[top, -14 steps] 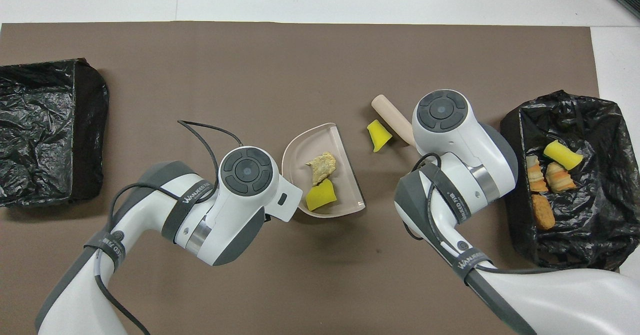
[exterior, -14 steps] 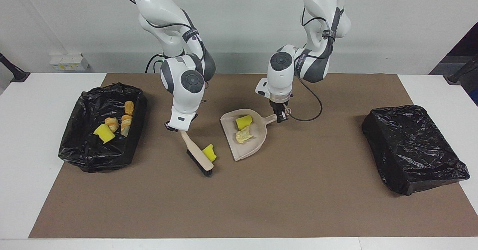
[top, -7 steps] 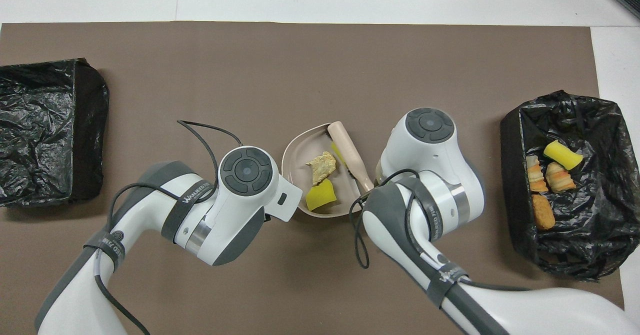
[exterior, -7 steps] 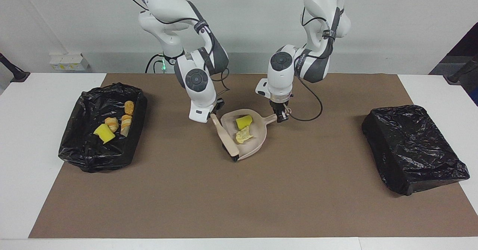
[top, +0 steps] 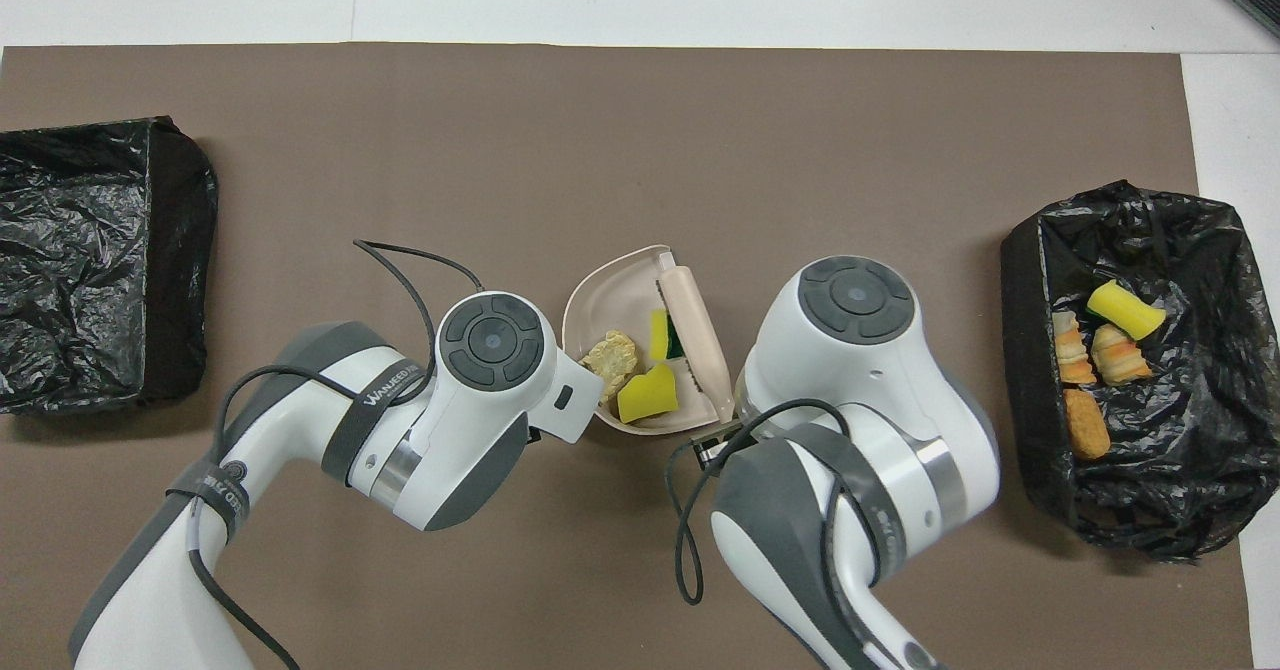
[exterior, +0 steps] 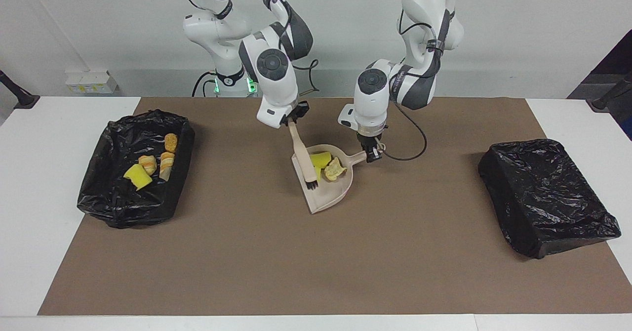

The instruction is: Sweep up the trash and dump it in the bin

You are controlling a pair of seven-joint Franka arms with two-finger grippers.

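Right pincer [exterior: 293,116] clamped on brush [exterior: 304,159], bristles down inside dustpan [exterior: 330,192] among three scraps [exterior: 335,169]. Left pincer [exterior: 373,151] gripping dustpan handle. Four more scraps [exterior: 149,165] lying in bin [exterior: 129,206] at right arm's end of surface [exterior: 276,262].

My white table [exterior: 29,183] carries a brown mat [exterior: 316,252]; plain white wall [exterior: 518,29] rises above it, white socket box [exterior: 91,81] at its foot.
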